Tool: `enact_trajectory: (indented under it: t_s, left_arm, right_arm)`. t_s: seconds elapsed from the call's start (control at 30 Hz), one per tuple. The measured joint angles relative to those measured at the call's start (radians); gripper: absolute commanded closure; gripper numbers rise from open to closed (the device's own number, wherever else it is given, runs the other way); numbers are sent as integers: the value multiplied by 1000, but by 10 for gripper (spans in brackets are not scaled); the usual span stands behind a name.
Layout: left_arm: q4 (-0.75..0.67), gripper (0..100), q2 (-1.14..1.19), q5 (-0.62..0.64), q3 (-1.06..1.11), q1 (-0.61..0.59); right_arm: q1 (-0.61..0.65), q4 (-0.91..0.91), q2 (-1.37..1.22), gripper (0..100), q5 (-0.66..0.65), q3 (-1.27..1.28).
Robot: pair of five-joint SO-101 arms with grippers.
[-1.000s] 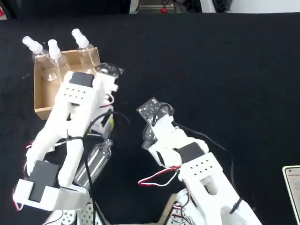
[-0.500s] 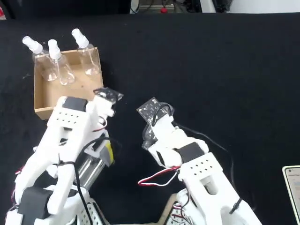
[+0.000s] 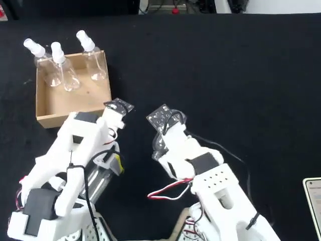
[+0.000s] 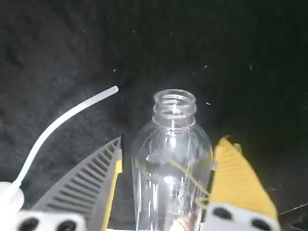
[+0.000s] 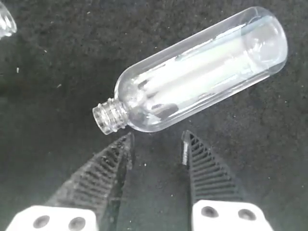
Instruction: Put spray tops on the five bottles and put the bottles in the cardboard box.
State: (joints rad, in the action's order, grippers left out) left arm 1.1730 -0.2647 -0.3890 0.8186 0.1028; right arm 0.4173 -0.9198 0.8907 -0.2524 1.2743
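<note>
Bottle (image 4: 171, 173), uncapped, lies between the wide jaws of my left pincer (image 4: 172, 139), neck pointing straight away. A second bottle (image 5: 192, 72) lies crosswise just ahead of my empty, narrowly parted right pincer (image 5: 157, 135). A spray top (image 4: 8, 198) lies just beside the left one.

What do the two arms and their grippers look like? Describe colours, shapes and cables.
Left arm and right arm: blocky white shells, black motors, a red cable and black cable. Left gripper: one grey ribbed finger, one yellow. Right gripper: two dark ribbed fingers.
</note>
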Motion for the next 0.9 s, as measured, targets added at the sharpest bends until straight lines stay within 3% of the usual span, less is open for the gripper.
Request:
enact_trajectory:
  t_s: [0.33,0.5,0.73,0.9]
  left_arm:
    - [-2,870,0,3,-14,0]
    - [20,870,-12,77,-91,0]
    - [101,870,-206,94,-103,-5]
    - [207,870,-371,114,-103,-75]
  right_arm:
    - [0,0,0,835,0,0]
    - [0,0,0,835,0,0]
    - [0,0,0,835,0,0]
    - [0,0,0,833,0,0]
